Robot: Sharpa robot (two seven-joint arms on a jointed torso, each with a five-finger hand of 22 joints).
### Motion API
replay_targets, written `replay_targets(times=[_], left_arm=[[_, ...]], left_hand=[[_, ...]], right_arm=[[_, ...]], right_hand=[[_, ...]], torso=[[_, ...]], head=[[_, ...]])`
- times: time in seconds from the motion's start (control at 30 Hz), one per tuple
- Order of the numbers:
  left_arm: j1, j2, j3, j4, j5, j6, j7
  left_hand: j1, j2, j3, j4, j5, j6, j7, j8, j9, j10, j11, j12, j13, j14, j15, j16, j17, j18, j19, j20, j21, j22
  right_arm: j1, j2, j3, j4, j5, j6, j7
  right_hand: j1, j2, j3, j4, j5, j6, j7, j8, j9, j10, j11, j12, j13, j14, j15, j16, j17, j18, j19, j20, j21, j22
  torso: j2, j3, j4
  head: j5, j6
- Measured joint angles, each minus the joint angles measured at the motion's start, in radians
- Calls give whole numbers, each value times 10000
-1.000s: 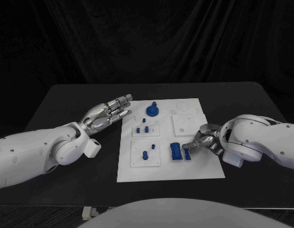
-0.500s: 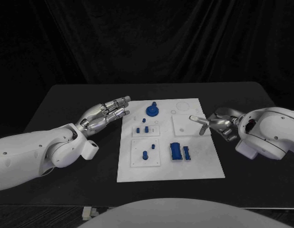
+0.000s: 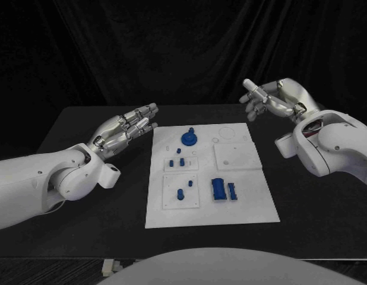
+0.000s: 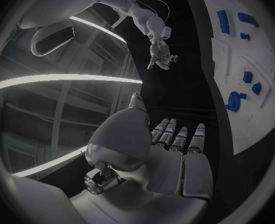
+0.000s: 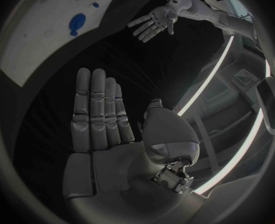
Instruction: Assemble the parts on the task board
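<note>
1. The left hand hovers just left of the board, palm flat, fingers straight and close together, holding nothing.
2. The board is a flat, matte white plate at the middle of the black table, with raised square panels.
3. The parts are small blue pieces on the board: a round knobbed one near its far edge, short pegs at its middle, and a thick cylinder with a slimmer bar toward its near edge.
4. They look like hard, smooth plastic: likely light, rigid and a little slippery. I would pinch the cylinder across its curved sides.
5. The right hand is raised beyond the board's far right corner, fingers extended, empty.
</note>
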Motion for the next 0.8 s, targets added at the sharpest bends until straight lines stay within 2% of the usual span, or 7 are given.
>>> replay_targets(times=[0.07,0.2,0.27,0.33,0.4,0.57,0.8], left_arm=[[82,28,0,28,95,-59,1],[289,62,-3,151,256,-165,1],[441,74,-5,186,336,-222,1],[586,106,-4,193,430,-267,1],[717,167,4,194,578,-321,1],[856,308,7,170,929,-417,3],[895,462,-2,100,1244,-469,3]], left_hand=[[-56,-56,-8,-9,0,-133,88,0,-14,-2,117,-224,-8,-10,-25,0,-17,307,-7,-181,-46,-26],[-321,-321,-131,33,-352,-503,-583,-39,-48,-523,422,-807,-103,-80,451,-40,-34,307,-38,166,-46,-40],[-771,-474,-132,34,-834,-862,-1010,-114,-95,-752,579,-986,-141,-79,516,-40,-38,307,-36,327,-46,-57],[-1059,-716,-74,11,-1128,-1120,-1093,-126,-125,-852,275,-1078,-159,-79,516,-40,-41,307,-40,331,-46,-61],[-1267,-924,144,24,-1182,-1353,-1437,-167,-157,-1060,-138,-1195,-207,-79,516,-40,-42,307,-40,331,-46,-77],[-1461,-1118,496,0,-1182,-1384,-1985,-167,-157,-1199,-1173,-1267,-243,-61,278,-40,-43,305,-43,183,-82,-95],[-1461,-1118,604,19,-1181,-1347,-1945,-166,-156,-1248,-1130,-1267,-251,-61,279,-40,-42,304,-43,184,-82,-95]], right_arm=[[-34,79,2,-199,387,-115,940],[-262,198,6,-495,1180,-102,2581],[-395,233,-5,-596,1572,45,3213],[-502,257,-5,-686,1880,261,3624],[-623,302,-5,-781,2194,595,3963],[-915,454,-4,-942,2834,1383,4452],[-1131,592,-9,-1108,3513,2147,4768]], right_hand=[[285,-23,80,105,0,-401,-15,-276,-337,-1530,895,-1186,-1081,-1975,1003,-1912,-937,-115,-1891,603,-605,-1366],[882,-110,314,89,69,-585,16,-347,-807,-2229,1429,-1469,-2438,-3504,1631,-3071,-1721,-334,-4608,1293,-660,-3224],[912,-99,341,117,76,-903,22,-550,-1083,-3036,1361,-1635,-3091,-4322,1802,-3366,-1940,-497,-7602,1444,-795,-5225],[912,-99,385,105,76,-1328,-87,-807,-1306,-3968,1121,-1867,-3526,-5924,1813,-3532,-2063,-884,-9154,1508,-971,-6339],[912,-99,467,105,76,-2279,-713,-1308,-1641,-5454,971,-2226,-3972,-8245,1840,-3644,-2164,-1030,-10518,1495,-1107,-7386],[854,-46,576,103,201,-4647,-1475,-1735,-2209,-7750,488,-2402,-4578,-10127,1611,-3778,-2316,-1029,-11065,1499,-1185,-7915],[900,0,576,103,352,-4923,-1647,-1708,-2261,-8620,331,-1969,-4801,-10852,1420,-3777,-2386,-1028,-11101,1535,-1185,-7974]], torso=[[-17,0,5],[-41,-6,22],[-50,-7,22],[-50,-7,22],[-47,-7,22],[-47,-7,39],[-43,-12,43]], head=[[1,0],[1,0],[28,0],[58,0],[86,0],[64,137],[-16,362]])
